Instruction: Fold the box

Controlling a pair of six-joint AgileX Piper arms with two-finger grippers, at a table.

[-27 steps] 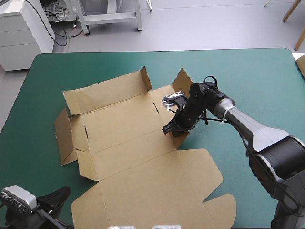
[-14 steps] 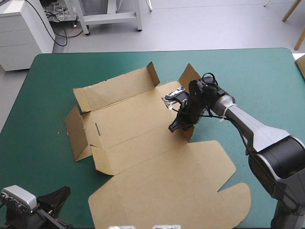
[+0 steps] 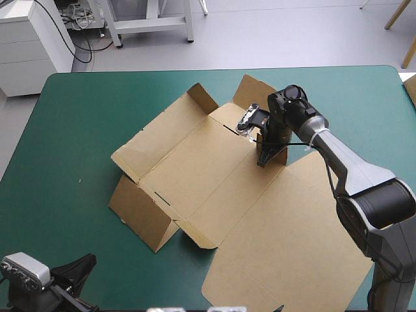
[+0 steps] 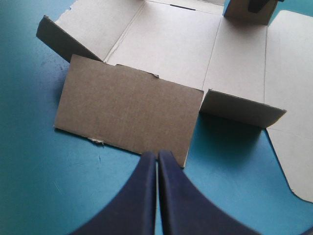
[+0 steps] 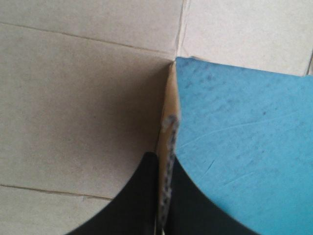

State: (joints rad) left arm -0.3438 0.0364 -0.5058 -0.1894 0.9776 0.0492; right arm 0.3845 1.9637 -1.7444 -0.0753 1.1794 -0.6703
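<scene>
The brown box (image 3: 214, 175) lies as an open cut sheet, set diagonally across the teal-green table. Its wide lid panel (image 3: 305, 240) reaches toward the near right corner, and two short flaps (image 3: 203, 97) stand up at the far end. My right gripper (image 3: 264, 158) is at the sheet's right side, shut on a raised flap edge (image 5: 169, 132) that runs between its fingers. My left gripper (image 3: 81, 268) waits at the near left corner, shut and empty. Its tips (image 4: 157, 157) point at a side flap (image 4: 127, 115) just ahead.
Bare teal-green cover (image 3: 71, 123) stretches left of the box and along the far right (image 3: 370, 104). The lid panel reaches the table's near edge. A folded side wall (image 4: 242, 108) stands tilted ahead and beside the left gripper.
The right gripper moved right and toward the far edge with the flap in it. The whole sheet swung anticlockwise and slid right. The left gripper stayed put.
</scene>
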